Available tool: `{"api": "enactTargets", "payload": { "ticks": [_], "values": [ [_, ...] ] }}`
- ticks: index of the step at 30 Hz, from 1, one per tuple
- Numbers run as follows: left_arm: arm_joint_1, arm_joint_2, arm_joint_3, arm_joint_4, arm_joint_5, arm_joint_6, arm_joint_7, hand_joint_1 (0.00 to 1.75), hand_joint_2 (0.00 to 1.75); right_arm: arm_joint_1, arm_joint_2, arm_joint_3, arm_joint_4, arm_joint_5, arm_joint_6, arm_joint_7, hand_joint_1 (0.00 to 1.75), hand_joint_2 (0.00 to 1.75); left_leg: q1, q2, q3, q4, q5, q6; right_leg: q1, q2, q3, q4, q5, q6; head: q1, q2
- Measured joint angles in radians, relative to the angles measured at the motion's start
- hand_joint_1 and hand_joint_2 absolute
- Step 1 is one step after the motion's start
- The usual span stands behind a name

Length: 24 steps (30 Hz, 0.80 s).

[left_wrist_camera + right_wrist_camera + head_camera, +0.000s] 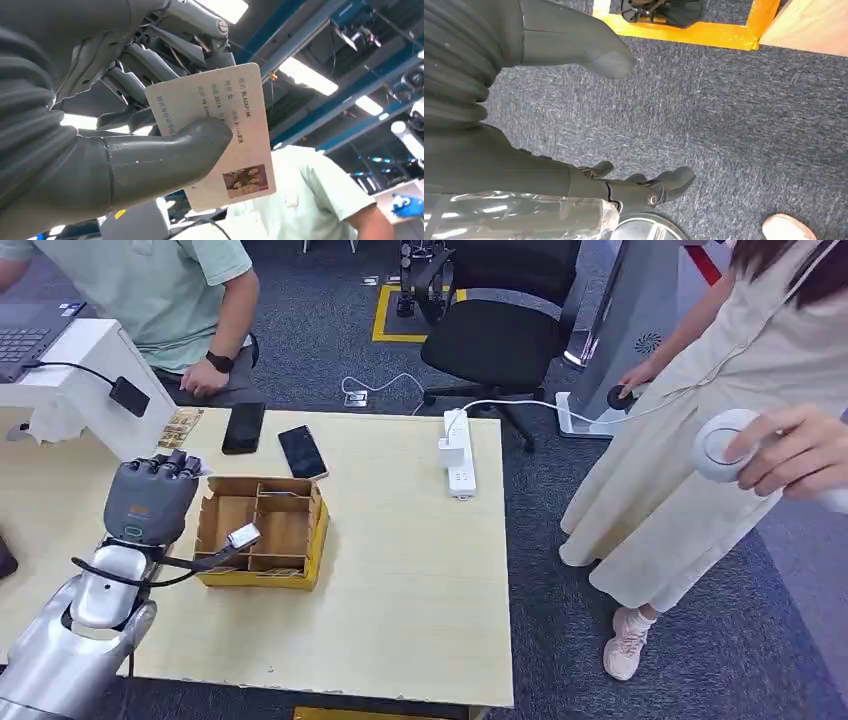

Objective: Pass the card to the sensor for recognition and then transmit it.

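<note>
Left hand (150, 502): raised over the worktop's (400, 580) left part, back of hand toward the head camera, fingers up; thumb (165, 157) pressed on the printed face of the card, darker fingers (150, 60) behind it, card pinched between them.

Card (220, 132): pale, lines of print plus a small photo at one corner; held clear of the worktop in the left hand, face toward the wrist camera.

Right hand (634, 187): hanging over dark grey carpet (724, 115), fingers loosely apart and slightly curled, nothing in them.

Cardboard tray (262, 530): brown, divided into compartments, yellow base edge, left of worktop centre, just beside the left hand; the left hand's small grey-white wrist camera reaches over it.

Two dark phones (243, 427), (302, 451): flat near the far edge, left of centre, close together.

Small patterned packet (180, 427): near the far edge, left of the phones.

White power strip (459, 452): near the far right corner, cable trailing off to the floor.

White stand (85, 370): far left, laptop (30, 335) on top, small black box (130, 396) hanging by a cable on its front.

Seated person, pale green shirt (160, 290): beyond the far edge, left.

Black office chair (500, 330): beyond the far edge, centre.

Standing person, light dress (720, 430): off the right edge, holding a round white object (722, 445).
</note>
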Motion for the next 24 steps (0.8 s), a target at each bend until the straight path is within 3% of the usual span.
{"api": "enactTargets", "payload": {
  "ticks": [5,14,24],
  "values": [
    [-0.007,-0.016,0.024,0.06,0.0,-0.013,-0.014,1.75,1.75,0.002,0.001,-0.005,-0.003,0.016,0.005,0.004,0.0,1.75,0.0,0.0,0.0,0.0,0.0,0.0,0.0,0.0,0.0,0.0,0.0,0.0,0.0,0.0],
    [-0.02,-0.018,0.038,0.131,0.0,-0.008,0.037,1.75,1.75,0.007,0.007,-0.029,-0.024,0.047,0.016,0.011,0.0,1.75,0.0,0.0,0.0,0.0,0.0,0.0,0.0,0.0,0.0,0.0,0.0,0.0,0.0,0.0],
    [0.003,0.085,0.037,0.13,0.0,-0.003,0.169,1.75,1.75,0.018,0.014,-0.068,-0.051,0.075,0.018,0.001,0.0,1.75,0.0,0.0,0.0,0.0,0.0,0.0,0.0,0.0,0.0,0.0,0.0,0.0,0.0,0.0]
  ]
}}
